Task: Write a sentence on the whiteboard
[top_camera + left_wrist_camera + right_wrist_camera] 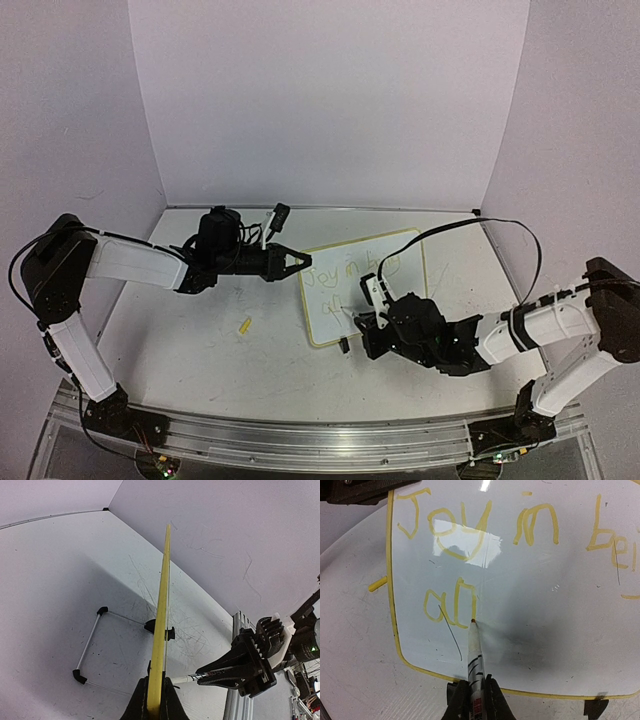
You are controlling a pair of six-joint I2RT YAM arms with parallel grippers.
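Whiteboard (330, 318) at table centre, yellow-rimmed, between both arms.
Yellow sentence (340, 272) reads "Joy in bei…", "al" beneath. Left gripper (155, 696) clamps the board's rim; right gripper (474, 694) clamps pen (475, 655), tip touching the second line.

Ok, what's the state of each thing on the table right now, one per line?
whiteboard: clamped at its left edge.
sentence: unfinished, second line only "al" so far.
pen: uncapped, tip touching the whiteboard after "al".
left gripper: shut on the whiteboard's rim.
right gripper: shut on the pen.
yellow cap: loose on the table, left of the whiteboard.
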